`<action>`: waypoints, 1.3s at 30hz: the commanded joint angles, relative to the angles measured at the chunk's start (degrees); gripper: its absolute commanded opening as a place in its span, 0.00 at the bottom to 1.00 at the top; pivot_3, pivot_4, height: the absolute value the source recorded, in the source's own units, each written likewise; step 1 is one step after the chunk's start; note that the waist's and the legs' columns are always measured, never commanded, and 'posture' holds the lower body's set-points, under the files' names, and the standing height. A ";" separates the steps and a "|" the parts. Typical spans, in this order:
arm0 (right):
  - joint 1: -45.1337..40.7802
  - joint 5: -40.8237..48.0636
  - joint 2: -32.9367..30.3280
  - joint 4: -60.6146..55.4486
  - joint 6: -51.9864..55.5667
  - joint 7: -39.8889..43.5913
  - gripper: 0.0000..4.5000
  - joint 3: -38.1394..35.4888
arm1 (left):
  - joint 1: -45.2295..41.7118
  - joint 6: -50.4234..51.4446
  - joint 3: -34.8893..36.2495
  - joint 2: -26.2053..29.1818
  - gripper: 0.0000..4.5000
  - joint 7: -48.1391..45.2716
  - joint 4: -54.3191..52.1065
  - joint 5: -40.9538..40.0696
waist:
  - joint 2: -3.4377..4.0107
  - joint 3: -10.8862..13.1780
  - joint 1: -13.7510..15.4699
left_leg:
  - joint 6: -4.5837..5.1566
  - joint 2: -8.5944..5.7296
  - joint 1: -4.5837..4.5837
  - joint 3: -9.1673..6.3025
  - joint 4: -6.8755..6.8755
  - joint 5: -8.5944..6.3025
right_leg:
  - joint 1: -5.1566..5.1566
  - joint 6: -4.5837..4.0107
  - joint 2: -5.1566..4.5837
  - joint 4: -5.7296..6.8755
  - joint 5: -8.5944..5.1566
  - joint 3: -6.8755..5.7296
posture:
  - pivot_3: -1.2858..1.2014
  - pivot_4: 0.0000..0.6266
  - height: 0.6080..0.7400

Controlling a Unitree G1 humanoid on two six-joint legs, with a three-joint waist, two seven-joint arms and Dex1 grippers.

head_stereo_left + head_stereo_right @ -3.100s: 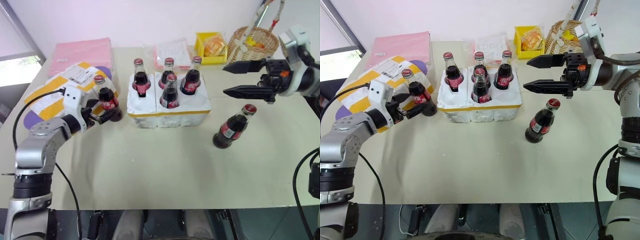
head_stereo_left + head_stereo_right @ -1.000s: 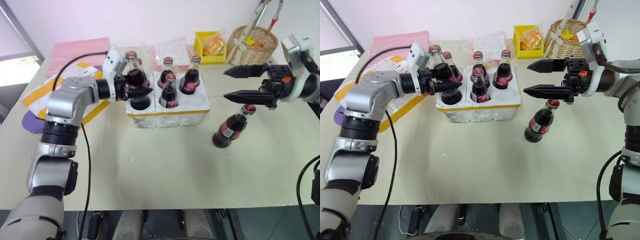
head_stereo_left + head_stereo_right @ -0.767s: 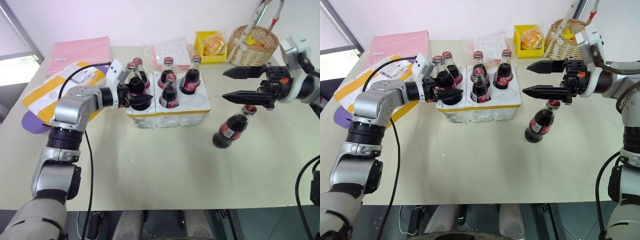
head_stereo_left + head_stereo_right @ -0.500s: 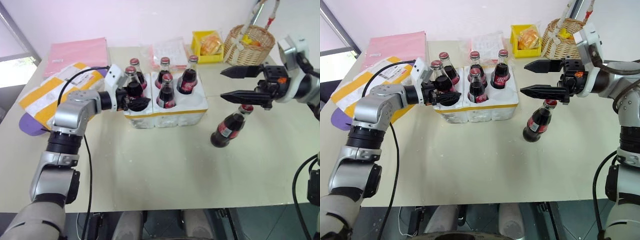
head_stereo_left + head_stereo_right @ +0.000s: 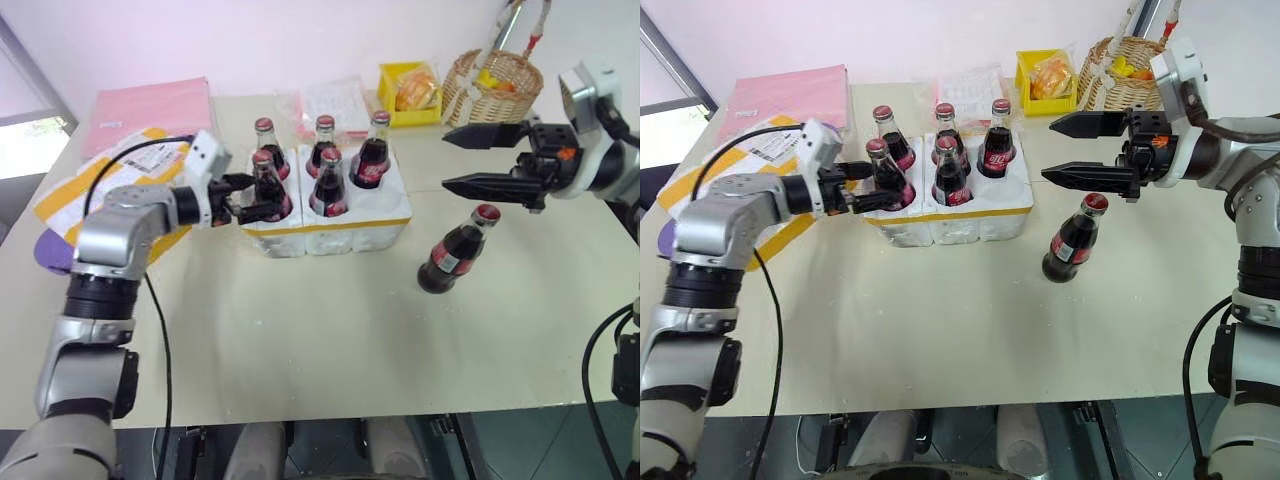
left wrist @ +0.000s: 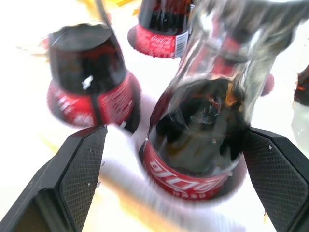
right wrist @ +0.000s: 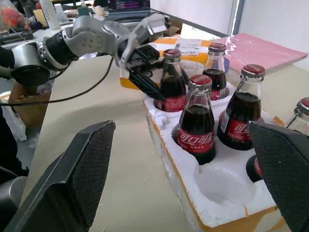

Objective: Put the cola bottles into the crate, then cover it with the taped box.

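Note:
The crate (image 5: 340, 226) stands mid-table with several cola bottles upright in its wells; one front well (image 7: 219, 186) is empty. My left gripper (image 5: 258, 197) is open, its fingers (image 6: 77, 166) standing apart on either side of the front-left bottle (image 5: 266, 186) seated in the crate. One more cola bottle (image 5: 452, 258) stands on the table to the right of the crate. My right gripper (image 5: 445, 158) hovers open just above and behind that bottle, pointing left. The taped box (image 5: 65, 190) lies at the far left, partly behind my left arm.
A flat pink package (image 5: 155, 105) lies at the back left. A clear bag (image 5: 335, 95), a yellow bin (image 5: 408, 88) and a wicker basket (image 5: 500, 85) line the back edge. The table front (image 5: 320, 340) is bare.
My left gripper lowered its bottle into the crate's front-left well, let go and drew back a little to the left. The right arm has kept still.

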 commanded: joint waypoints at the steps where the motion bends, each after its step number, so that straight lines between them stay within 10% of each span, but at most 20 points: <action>1: -1.99 0.62 -0.40 -0.66 -0.52 0.58 1.00 -0.98 | 1.53 3.11 6.92 6.62 0.99 -4.08 -7.13 -5.14 | -0.01 0.01 0.07 | 0.00 0.00 0.00 0.00 -0.01 0.00 | 0.00 0.00 0.00 0.00 0.00 0.00 | 0.52 0.24 0.98; 10: -2.10 -0.04 -1.74 0.76 -0.97 1.43 1.00 -1.58 | 4.15 16.20 23.49 22.69 0.99 -13.67 -16.73 -24.11 | -0.03 0.02 0.27 | 0.00 0.00 -0.03 0.00 -0.04 -0.01 | 0.02 0.00 -0.01 -0.08 -0.01 -0.01 | 0.52 0.24 0.98; 17: -1.49 -0.47 -2.60 0.78 -1.08 0.02 1.00 -2.80 | -1.92 23.57 23.85 20.63 0.99 -8.56 -20.15 -37.47 | -0.02 0.02 0.16 | 0.00 0.01 -0.01 0.01 -0.02 -0.01 | 0.04 0.01 -0.01 -0.04 -0.02 0.00 | 0.52 0.24 0.98; 29: 18.76 7.23 -11.51 -12.11 8.22 -3.58 1.00 -23.85 | -1.13 14.17 10.24 18.60 0.99 -14.98 -17.01 -29.59 | -0.05 0.01 0.87 | 0.01 0.01 -0.01 0.10 -0.01 -0.01 | 0.06 -0.01 -0.01 -0.07 -0.02 0.03 | 0.52 0.24 0.98; 39: 43.14 14.12 -0.42 -28.63 13.99 -15.69 1.00 -42.04 | -4.39 10.31 5.79 17.12 0.99 -18.66 -12.08 -24.99 | -0.01 -0.02 1.63 | 0.06 0.07 0.08 0.33 0.06 -0.04 | 0.09 0.00 0.03 -0.05 -0.02 0.21 | 0.52 0.24 0.98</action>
